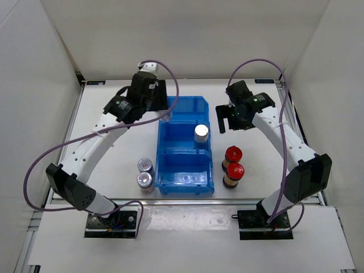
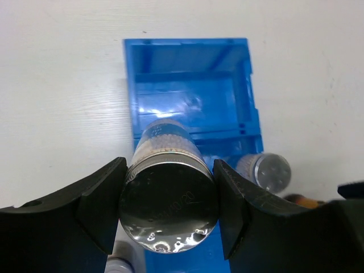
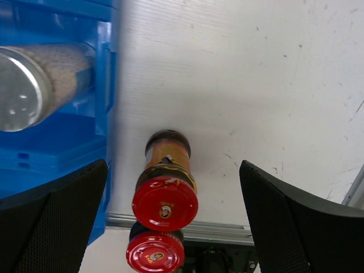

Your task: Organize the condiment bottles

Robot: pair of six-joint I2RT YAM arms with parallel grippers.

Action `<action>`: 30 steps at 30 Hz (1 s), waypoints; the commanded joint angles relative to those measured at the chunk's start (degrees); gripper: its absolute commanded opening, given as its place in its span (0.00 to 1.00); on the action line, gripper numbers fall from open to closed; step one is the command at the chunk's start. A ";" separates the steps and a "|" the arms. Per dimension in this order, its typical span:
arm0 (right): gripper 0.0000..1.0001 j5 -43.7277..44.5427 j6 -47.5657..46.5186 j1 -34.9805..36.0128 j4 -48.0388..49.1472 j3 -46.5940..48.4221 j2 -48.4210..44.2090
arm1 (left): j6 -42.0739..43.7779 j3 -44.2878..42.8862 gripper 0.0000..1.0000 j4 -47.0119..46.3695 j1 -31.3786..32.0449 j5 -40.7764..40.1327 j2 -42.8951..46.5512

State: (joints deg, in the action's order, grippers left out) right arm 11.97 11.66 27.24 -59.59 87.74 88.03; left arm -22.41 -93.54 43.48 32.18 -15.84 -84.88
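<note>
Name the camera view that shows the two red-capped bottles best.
Right wrist: both red-capped bottles sit large and close, caps and one label clear. Top external shows them small, beside the blue bin. Left wrist shows at most a sliver.

No legible text, brand or number in any view.
Left wrist view: silver-capped bottle, faint embossed characters on cap, too blurred to read.
Right wrist view: upper red-capped bottle and lower red-capped bottle, small centre emblem on each cap, undecipherable.
</note>
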 commanded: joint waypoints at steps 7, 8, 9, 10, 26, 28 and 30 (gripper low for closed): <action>1.00 -3.00 1.96 -2.20 -0.52 -3.80 -2.60 | -2.63 0.81 0.11 -0.77 5.96 0.81 -2.39; 1.00 -3.00 1.96 -2.72 -0.52 -3.81 -2.60 | -3.16 2.12 0.11 -0.77 5.96 1.59 -2.39; 1.00 -3.52 1.96 -2.72 -0.52 -4.59 -2.60 | -3.16 3.00 0.11 -0.77 5.96 2.29 -2.39; 1.00 -4.14 1.96 -2.72 -0.52 -5.12 -2.60 | -3.16 3.79 0.11 -0.77 5.96 2.30 -2.92; 1.00 -7.65 2.49 -2.72 1.23 -12.94 -2.07 | -2.63 13.20 0.28 -6.66 6.49 4.06 -7.05; 1.00 -8.44 2.49 -2.72 1.23 -14.44 -2.07 | -2.63 13.73 0.39 -6.66 6.49 3.54 -7.58; 1.00 -8.97 3.02 -2.72 1.23 -15.41 -2.07 | -2.63 14.44 0.57 -6.66 6.49 2.92 -7.58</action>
State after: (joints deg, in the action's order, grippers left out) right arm 5.13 13.47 24.75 -58.41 73.69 86.96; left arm -25.30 -79.05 40.32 38.41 -12.25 -94.45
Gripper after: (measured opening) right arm 0.998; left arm 0.692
